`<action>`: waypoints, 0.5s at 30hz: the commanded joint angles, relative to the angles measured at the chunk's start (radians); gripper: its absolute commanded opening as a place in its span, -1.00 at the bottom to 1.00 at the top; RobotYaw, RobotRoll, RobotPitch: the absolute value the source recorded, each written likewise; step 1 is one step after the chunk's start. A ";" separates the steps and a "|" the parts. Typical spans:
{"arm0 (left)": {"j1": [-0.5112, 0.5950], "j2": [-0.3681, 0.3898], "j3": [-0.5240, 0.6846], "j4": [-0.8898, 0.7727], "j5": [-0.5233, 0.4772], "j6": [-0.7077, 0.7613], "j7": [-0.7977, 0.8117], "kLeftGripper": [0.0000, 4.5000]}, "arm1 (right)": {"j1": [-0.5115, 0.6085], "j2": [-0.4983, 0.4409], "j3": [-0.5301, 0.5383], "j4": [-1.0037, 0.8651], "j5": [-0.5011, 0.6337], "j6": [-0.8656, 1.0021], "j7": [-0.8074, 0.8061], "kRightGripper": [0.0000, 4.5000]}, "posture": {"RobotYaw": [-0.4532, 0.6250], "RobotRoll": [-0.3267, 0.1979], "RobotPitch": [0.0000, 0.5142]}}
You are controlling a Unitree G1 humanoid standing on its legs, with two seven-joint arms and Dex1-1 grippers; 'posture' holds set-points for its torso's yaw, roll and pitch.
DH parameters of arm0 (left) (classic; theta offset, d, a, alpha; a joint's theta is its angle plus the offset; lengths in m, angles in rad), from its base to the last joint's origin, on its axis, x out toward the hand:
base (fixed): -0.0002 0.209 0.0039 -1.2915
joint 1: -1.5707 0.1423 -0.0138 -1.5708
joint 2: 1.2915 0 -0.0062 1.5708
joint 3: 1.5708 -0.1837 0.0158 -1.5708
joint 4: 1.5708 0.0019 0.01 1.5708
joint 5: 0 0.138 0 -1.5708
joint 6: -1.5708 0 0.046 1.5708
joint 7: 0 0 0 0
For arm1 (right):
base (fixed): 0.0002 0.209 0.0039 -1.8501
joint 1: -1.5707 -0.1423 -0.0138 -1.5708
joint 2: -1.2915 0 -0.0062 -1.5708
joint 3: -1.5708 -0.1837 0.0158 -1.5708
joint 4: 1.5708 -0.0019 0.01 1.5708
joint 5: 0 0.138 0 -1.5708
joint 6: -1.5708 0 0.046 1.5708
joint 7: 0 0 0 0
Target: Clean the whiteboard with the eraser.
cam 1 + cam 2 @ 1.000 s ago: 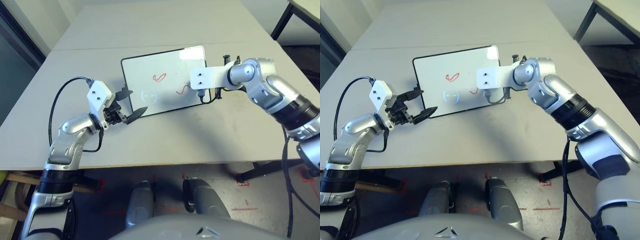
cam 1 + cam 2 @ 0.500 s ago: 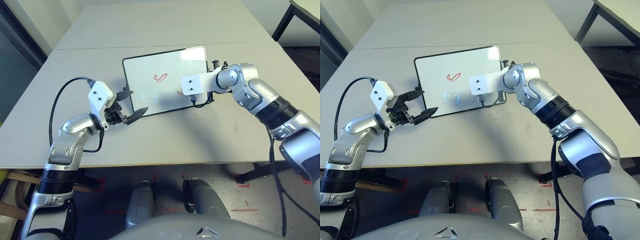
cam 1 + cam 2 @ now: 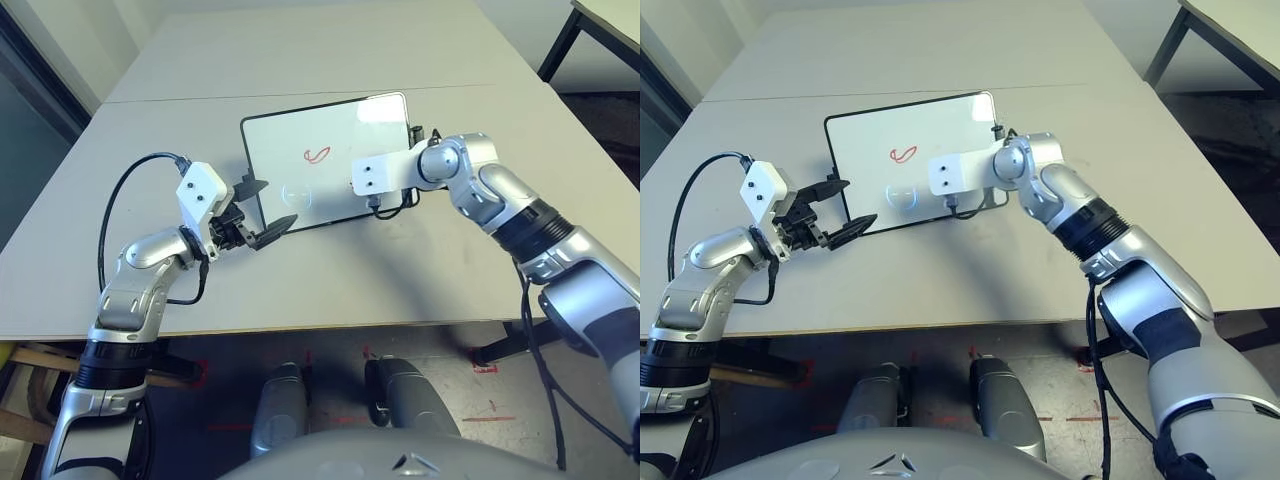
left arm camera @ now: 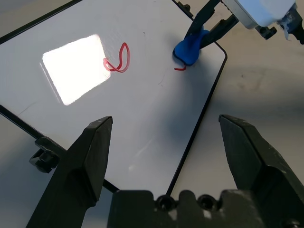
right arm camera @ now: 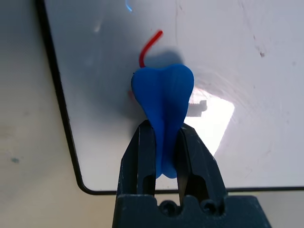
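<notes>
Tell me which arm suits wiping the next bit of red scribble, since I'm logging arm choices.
Probably the right: its jaws grip the blue bone-shaped eraser beside a short red mark on the black-framed whiteboard. The left jaws stand open and empty.

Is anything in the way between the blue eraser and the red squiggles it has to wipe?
Nothing visible is in the way. The right gripper holds the eraser right by one red mark, and only bare whiteboard lies between it and the red loop.
</notes>
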 commanded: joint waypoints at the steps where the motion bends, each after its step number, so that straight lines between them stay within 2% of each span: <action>1: 0.016 0.006 -0.005 -0.002 0.011 0.007 -0.001 1.00 | 0.032 0.013 0.008 -0.042 -0.018 -0.002 0.018 -0.82 | -0.23 0.25 -0.63; 5: 0.017 0.005 -0.006 0.002 0.012 0.004 -0.003 1.00 | 0.045 0.021 0.004 -0.055 -0.031 0.006 0.025 -0.82 | -0.24 0.25 -0.61; 15: 0.011 0.004 -0.010 0.020 0.015 -0.006 -0.012 1.00 | -0.009 -0.018 -0.026 0.067 -0.072 -0.028 -0.017 -0.82 | -0.26 0.25 -0.61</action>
